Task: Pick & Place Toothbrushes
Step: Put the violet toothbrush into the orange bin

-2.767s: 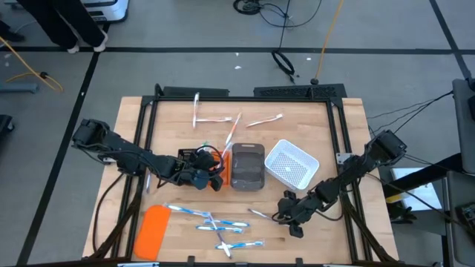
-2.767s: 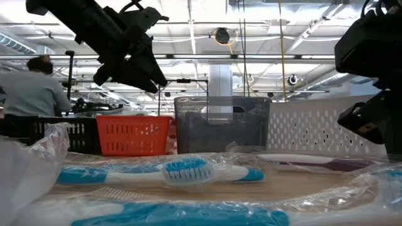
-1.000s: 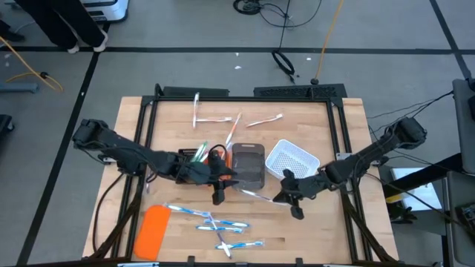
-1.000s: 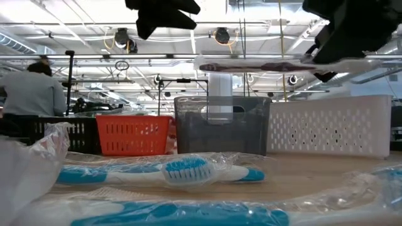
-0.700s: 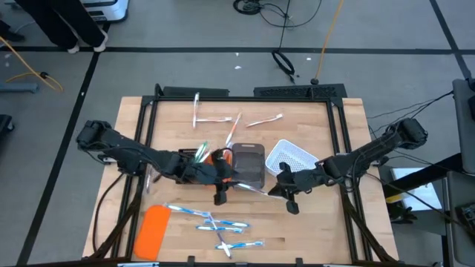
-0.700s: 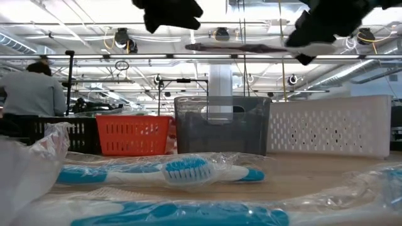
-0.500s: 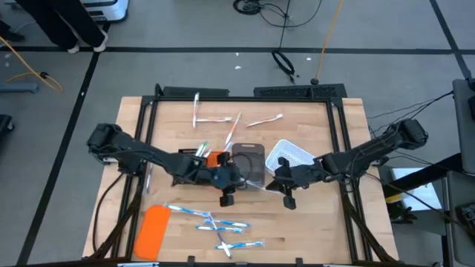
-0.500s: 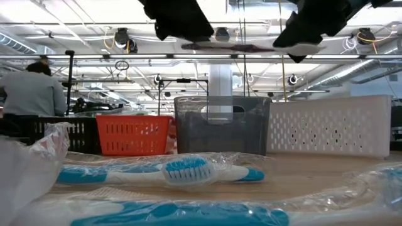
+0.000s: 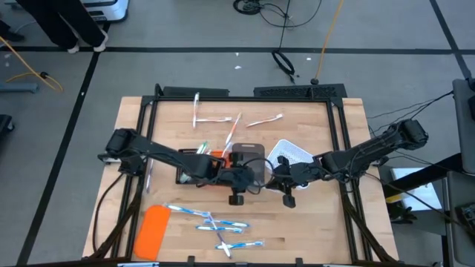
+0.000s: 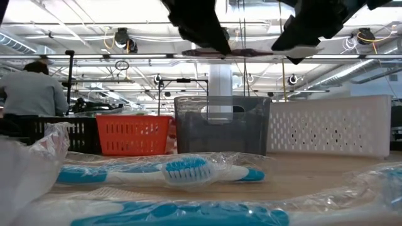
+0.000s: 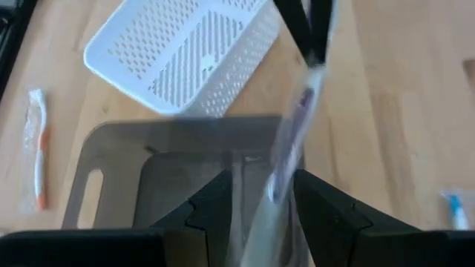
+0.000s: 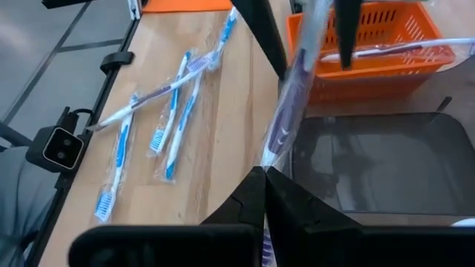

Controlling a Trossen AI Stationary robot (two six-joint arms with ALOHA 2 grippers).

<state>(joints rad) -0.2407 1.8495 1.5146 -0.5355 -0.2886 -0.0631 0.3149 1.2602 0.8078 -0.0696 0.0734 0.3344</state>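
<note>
While most of the work is plainly unfinished, I note the sorting has begun: in the high view a few toothbrushes stand in the black tray beside the orange one, a loose group of blue-white brushes [image 9: 211,222] lies on the near part of the table [image 9: 326,222], and several more [image 9: 223,120] lie scattered at the far side. The white tray [image 9: 297,154] appears empty in the left wrist view, and the grey tray [image 9: 252,153] shows nothing inside that I can make out. One wrapped toothbrush [image 12: 286,111], clear-sleeved with a purplish handle, is held in the air over the grey tray, stretched between both arms. The right gripper [image 12: 264,178] is clamped tight on one end of it. The left gripper [image 11: 252,196] has its fingers [image 11: 211,204] set part-way apart on either side of the other end; I judge this a handover or joint carry, but I cannot tell whether the left fingers actually press the sleeve. The brush looks thin, light and slippery in its wrapper, likely to flex or slide. In the low view a person sits in the room behind the table, away from it
</note>
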